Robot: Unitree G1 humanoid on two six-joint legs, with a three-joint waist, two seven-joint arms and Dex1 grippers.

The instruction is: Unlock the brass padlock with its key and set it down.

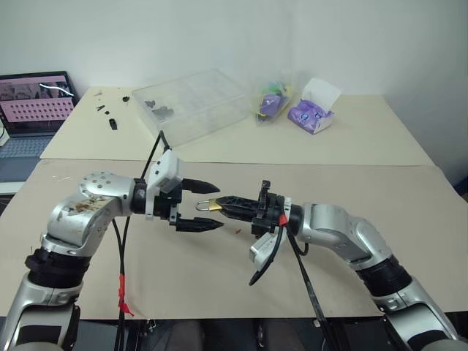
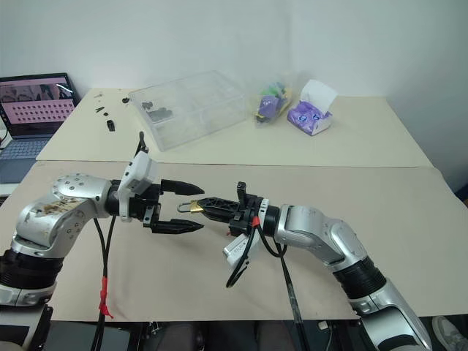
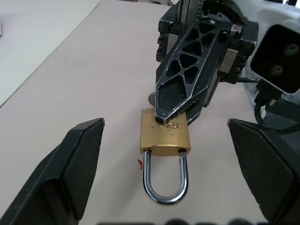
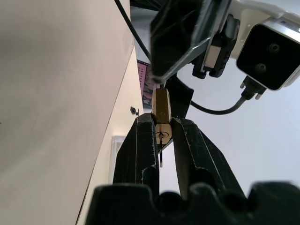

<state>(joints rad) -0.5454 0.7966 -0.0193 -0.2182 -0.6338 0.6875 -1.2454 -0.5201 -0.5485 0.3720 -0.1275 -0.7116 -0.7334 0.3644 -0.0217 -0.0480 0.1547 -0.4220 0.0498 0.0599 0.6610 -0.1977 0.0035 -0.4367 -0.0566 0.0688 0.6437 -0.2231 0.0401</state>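
Two black fingers of the right gripper (image 1: 221, 205) are clenched on the small yellow-gold brass padlock (image 3: 165, 136), pinching its block body from both flat sides and holding it in the air above the table. In the left wrist view the padlock's thin silver shackle loop (image 3: 165, 176) is seated in the body at both legs and points toward the left gripper. In the right wrist view the keyway end of the body sits between the fingertips, and a thin silvery key (image 4: 160, 154) hangs from it.

The left gripper (image 1: 209, 205) faces the right one, tip to tip. Its fingers (image 3: 61, 178) are released and spread wide, one on each side of the shackle and touching neither it nor the body.

Below the padlock lies the beige cardboard-covered table (image 1: 241, 285), with a tiny red speck (image 1: 238, 231) on it just under the right gripper. Black cables hang from both wrists.

On the far table stand a clear plastic compartment box (image 1: 194, 104), a clear bag of purple and green items (image 1: 272, 102) and a purple tissue pack with a white tissue sticking up (image 1: 314, 108). A few small dark parts (image 1: 111, 117) lie near that table's left end, and an open laptop with a pinkish screen (image 1: 36, 99) sits at the far left.
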